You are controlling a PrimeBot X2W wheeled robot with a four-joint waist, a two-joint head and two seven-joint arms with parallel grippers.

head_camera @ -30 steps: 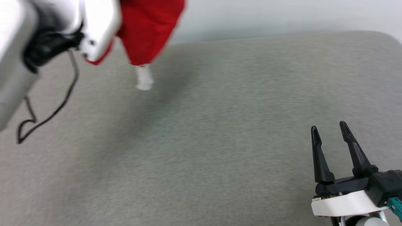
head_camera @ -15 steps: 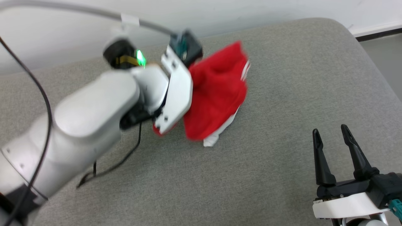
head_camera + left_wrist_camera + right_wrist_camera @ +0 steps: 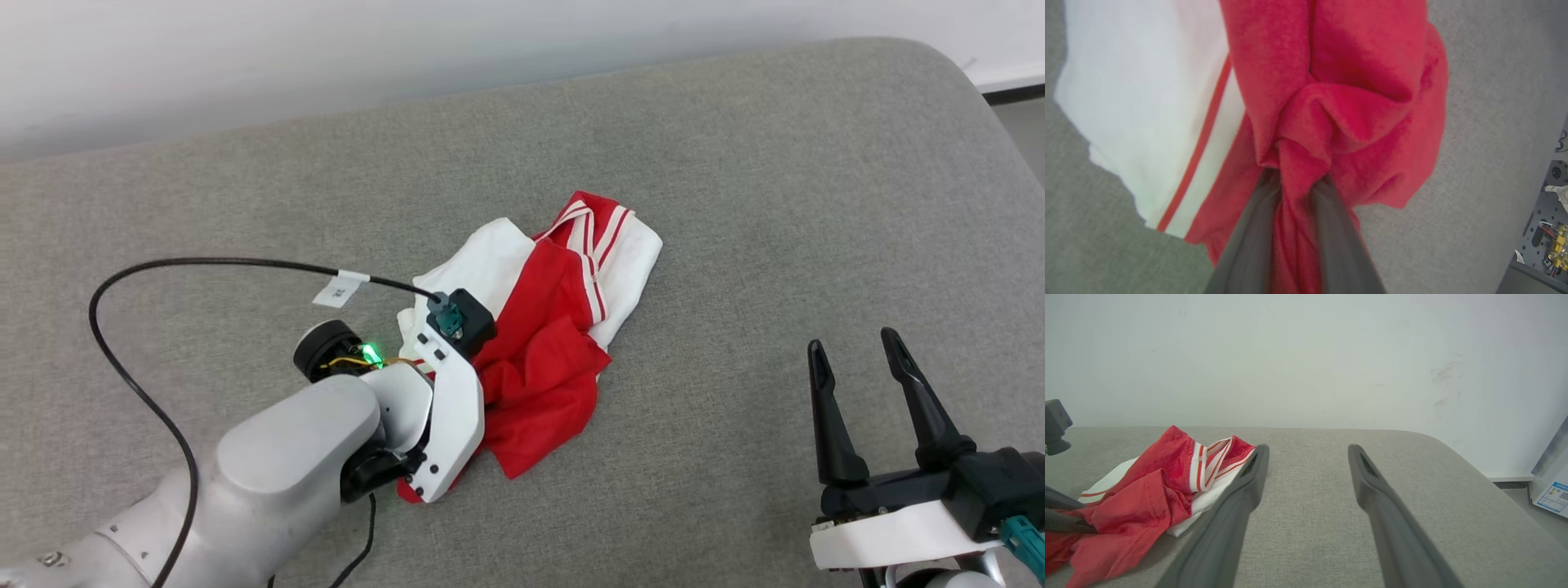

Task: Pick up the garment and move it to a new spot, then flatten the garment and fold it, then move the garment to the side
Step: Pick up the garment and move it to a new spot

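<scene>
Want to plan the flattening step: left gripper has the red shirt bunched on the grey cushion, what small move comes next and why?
Probably open the left gripper and let go. It pinches a red fold, while the garment lies crumpled on the cushion, seemingly set down. The right gripper stands open and apart, free to help spread it.

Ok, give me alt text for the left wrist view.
The left end effector pinches a bunched fold of the red jersey, which lies crumpled on a grey cushion. Its white, red-striped sleeve spreads to the left.

Red garment [image 3: 543, 359], white red-striped sleeves, grey surface [image 3: 735, 204]
</scene>
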